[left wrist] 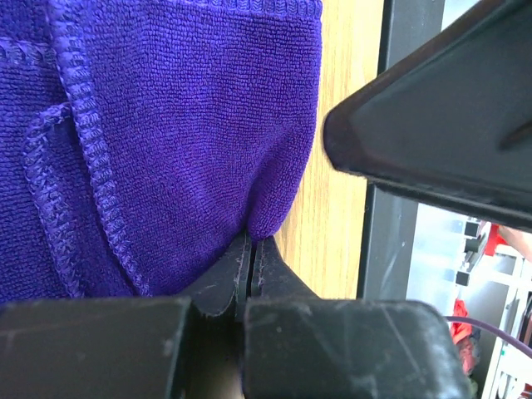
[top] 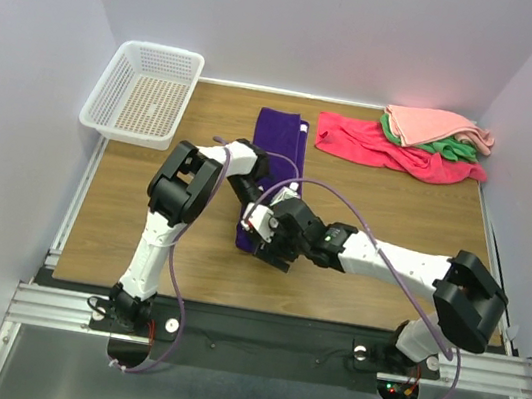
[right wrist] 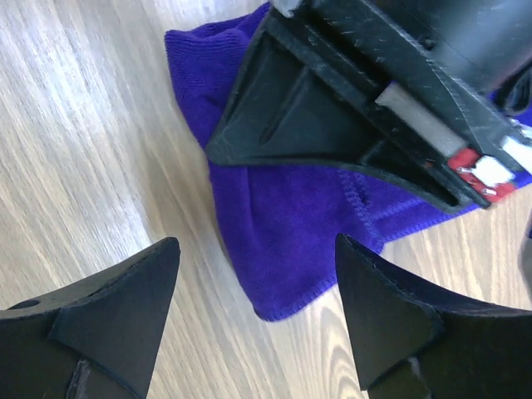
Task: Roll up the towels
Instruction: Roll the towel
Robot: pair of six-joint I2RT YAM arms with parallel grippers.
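Left gripper [left wrist: 251, 266] jaws pinched tight on purple towel [left wrist: 191, 125] edge; right gripper [right wrist: 256, 245] jaws wide, empty, over towel.

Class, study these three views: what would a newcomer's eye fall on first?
The deep purple terry towel at centre, a fold of it pinched in the left claw while the right claw hangs open above it. Then the heap of red, salmon-pink and green towels at the far right corner.
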